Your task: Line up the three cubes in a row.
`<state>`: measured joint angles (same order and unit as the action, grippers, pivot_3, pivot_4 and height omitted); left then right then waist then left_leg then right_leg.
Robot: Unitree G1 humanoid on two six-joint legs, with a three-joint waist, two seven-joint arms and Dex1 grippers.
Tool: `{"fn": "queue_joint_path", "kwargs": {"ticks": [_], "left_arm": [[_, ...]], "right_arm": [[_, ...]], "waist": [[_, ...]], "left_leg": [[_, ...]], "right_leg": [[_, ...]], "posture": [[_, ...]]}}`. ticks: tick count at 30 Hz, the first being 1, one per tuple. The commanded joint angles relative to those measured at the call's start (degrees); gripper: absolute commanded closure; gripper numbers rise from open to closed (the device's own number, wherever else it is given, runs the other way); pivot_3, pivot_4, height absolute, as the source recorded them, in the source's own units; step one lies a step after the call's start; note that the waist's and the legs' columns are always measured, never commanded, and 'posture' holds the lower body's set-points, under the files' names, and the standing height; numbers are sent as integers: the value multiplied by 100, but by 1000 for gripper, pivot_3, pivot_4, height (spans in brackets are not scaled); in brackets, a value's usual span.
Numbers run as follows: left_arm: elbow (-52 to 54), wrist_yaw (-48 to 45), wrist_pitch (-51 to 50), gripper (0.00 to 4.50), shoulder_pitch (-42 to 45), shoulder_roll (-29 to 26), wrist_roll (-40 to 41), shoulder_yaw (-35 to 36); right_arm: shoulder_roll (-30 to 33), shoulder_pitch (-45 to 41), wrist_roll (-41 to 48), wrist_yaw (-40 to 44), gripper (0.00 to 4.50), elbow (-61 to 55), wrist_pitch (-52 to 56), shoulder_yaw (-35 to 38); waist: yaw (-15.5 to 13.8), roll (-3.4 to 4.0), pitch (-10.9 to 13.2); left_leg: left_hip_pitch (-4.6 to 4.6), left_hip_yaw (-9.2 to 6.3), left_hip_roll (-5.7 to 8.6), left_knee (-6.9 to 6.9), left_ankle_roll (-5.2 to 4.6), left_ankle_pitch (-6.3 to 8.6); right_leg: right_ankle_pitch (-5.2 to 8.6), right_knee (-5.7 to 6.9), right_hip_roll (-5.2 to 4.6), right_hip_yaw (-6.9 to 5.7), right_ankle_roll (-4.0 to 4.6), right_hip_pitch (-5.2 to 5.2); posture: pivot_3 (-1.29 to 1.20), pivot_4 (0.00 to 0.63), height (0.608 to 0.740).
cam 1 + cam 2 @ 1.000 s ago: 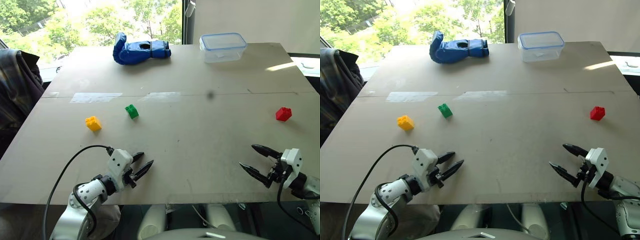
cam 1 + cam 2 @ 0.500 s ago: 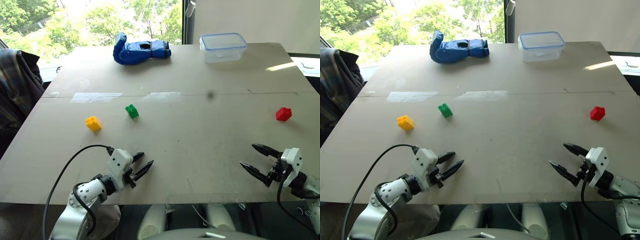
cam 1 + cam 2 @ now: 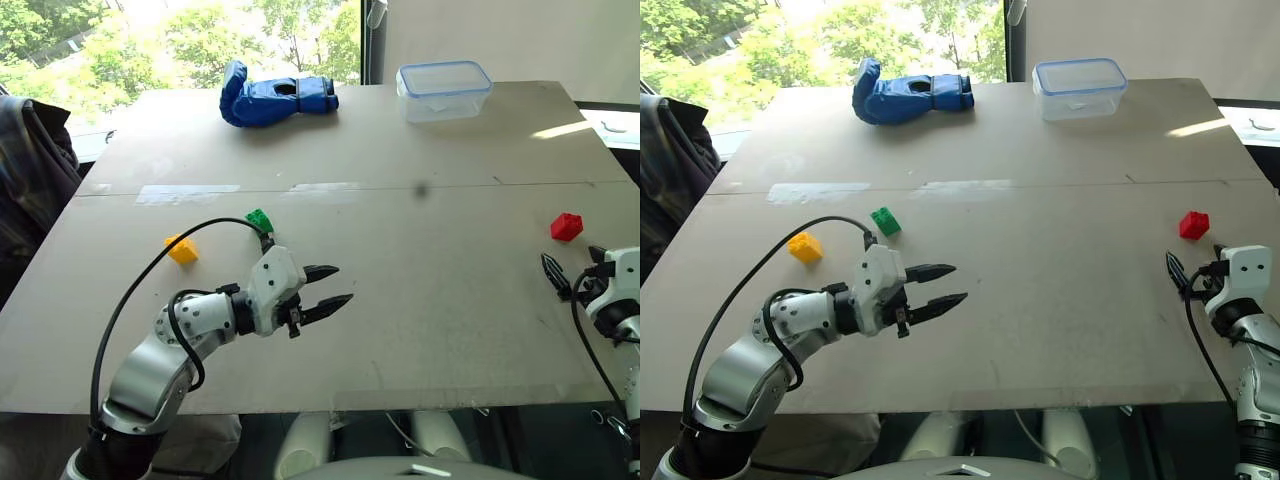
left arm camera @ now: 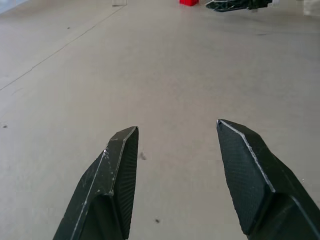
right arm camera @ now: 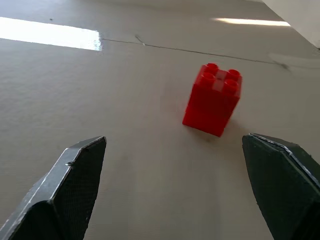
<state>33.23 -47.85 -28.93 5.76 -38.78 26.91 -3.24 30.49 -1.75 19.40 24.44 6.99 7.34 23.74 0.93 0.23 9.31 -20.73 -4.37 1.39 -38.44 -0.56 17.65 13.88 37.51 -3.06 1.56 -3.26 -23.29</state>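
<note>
Left end effector (image 3: 334, 284) hovers over the middle-left of the worktop (image 3: 420, 300), its two black tapered fingers parted with nothing between them, pointing toward the robot's right; a black cable loops from its white wrist housing back over the arm. Off the worktop's left edge hangs a dark plaid cloth (image 3: 30, 170). Just behind the left arm lie two of the cubes: the yellow cube (image 3: 182, 249) sits furthest left, partly crossed by the cable, and the green cube (image 3: 260, 220) is just beside it to the right and slightly farther back, its near corner hidden by the wrist housing. Pale strips of tape (image 3: 188, 194) run across the surface behind them along a seam in the board. At the far edge a blue glove (image 3: 275, 97) of padded, shiny fabric lies on its side, and to its right stands a clear plastic container (image 3: 443, 89) with a blue-rimmed lid, rectangular with rounded corners. The worktop itself is matte beige board, faintly speckled. The red cube (image 5: 213, 98) rests upright well apart from the other two, near the right edge; it is glossy plastic with four round studs on top. Right end effector (image 3: 1192, 272) sits just in front of it, fingers spread wide and empty, the cube seen between them but untouched.
</note>
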Motion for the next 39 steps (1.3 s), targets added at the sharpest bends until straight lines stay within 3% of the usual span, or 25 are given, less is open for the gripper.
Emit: {"fn": "queue_joint_path", "kwargs": {"ticks": [1,7,16,23,28,32,36,39], "left_arm": [[360,-215,-570,2013,588,-191,540,-12],[396,-268,-1112,2013,1255,-309,910,-25],[711,-168,-1198,2013,1201,-412,908,-24],[586,-193,-1134,1976,1210,-465,858,-27],[446,-243,-1101,1976,1309,-494,859,25],[278,-399,-914,1976,1258,-564,769,45],[86,-659,-645,1976,1133,-696,688,77],[-3,-875,-449,1976,1145,-737,703,104]], "right_arm": [[-67,-506,66,-439,0,216,224,180],[-123,-1284,82,-448,0,978,389,51],[-112,-2158,-179,-559,0,2387,-172,-4],[-86,-2266,-331,-531,3060,2583,-433,-92],[-95,-2017,-312,-187,3207,2083,-442,-261],[-33,-1649,52,1031,3207,1291,-441,-605],[197,-1345,487,3097,3207,617,-538,-1313],[335,-1514,778,4999,3207,941,-838,-1772]], "waist": [[7,-7,7],[10,-8,9],[16,-9,10],[17,-10,10],[20,-10,10],[25,-10,10],[66,-11,13],[83,-19,17]], "left_leg": [[2,2,0,-1,-3,1],[4,5,2,-5,-11,4],[-3,10,1,-4,9,-7],[0,13,1,-4,9,-7],[2,11,0,-4,3,-4],[-1,13,-1,-4,3,-4],[-2,11,-7,-3,-6,1],[-1,10,-6,-5,-9,3]], "right_leg": [[0,3,0,2,0,0],[-1,12,10,6,-1,-1],[-1,5,11,14,-1,-7],[-1,11,11,17,-1,-7],[-1,16,14,17,-1,-7],[-1,13,14,19,-1,-11],[-1,13,19,18,-1,-14],[-2,16,17,17,-2,-13]], "posture": [[0,150,740],[0,150,740],[0,150,740],[0,150,740],[0,150,740],[0,150,740],[0,150,740],[0,150,740]]}}
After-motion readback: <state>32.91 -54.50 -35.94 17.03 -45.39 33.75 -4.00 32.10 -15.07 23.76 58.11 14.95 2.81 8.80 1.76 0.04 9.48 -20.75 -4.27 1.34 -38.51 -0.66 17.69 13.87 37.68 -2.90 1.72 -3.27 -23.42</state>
